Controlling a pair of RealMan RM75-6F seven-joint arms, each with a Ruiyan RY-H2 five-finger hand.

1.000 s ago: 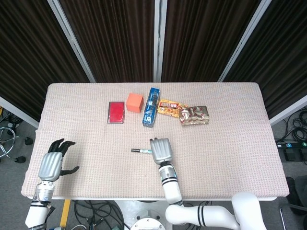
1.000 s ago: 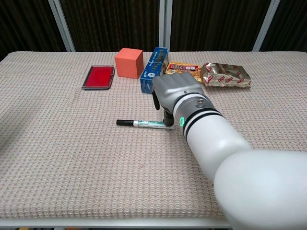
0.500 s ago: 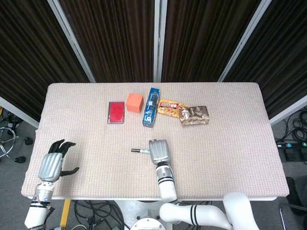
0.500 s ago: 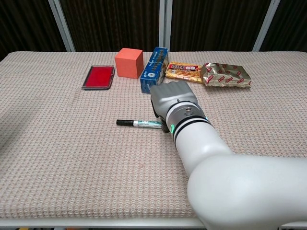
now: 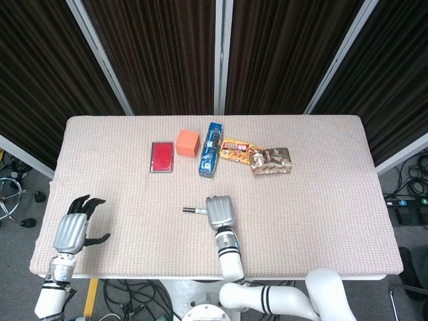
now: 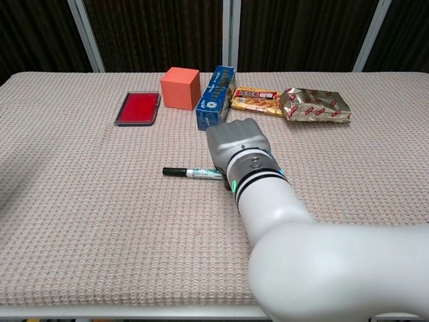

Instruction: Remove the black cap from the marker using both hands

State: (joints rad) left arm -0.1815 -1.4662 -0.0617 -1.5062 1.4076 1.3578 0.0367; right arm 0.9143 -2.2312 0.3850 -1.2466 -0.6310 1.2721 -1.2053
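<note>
The marker (image 5: pixel 194 210) (image 6: pixel 196 173) lies flat on the table, its black cap (image 5: pixel 187 210) (image 6: pixel 173 172) pointing left. My right hand (image 5: pixel 219 212) (image 6: pixel 238 141) sits over the marker's right end and hides it, the back of the hand facing up. Its fingers are hidden, so I cannot tell whether they grip the marker. My left hand (image 5: pixel 75 227) hovers at the table's front left corner, far from the marker, with fingers spread and nothing in it. Only the head view shows it.
Along the back of the table stand a red case (image 5: pixel 162 156) (image 6: pixel 137 108), an orange cube (image 5: pixel 188 142) (image 6: pixel 181 88), a blue box (image 5: pixel 211 149) (image 6: pixel 214 94) and two snack packs (image 5: pixel 239 151) (image 5: pixel 271 160). The table's front edge is close behind my right wrist.
My right hand has slid left along the marker and now covers more of its barrel. The marker and my left hand have stayed in place.
</note>
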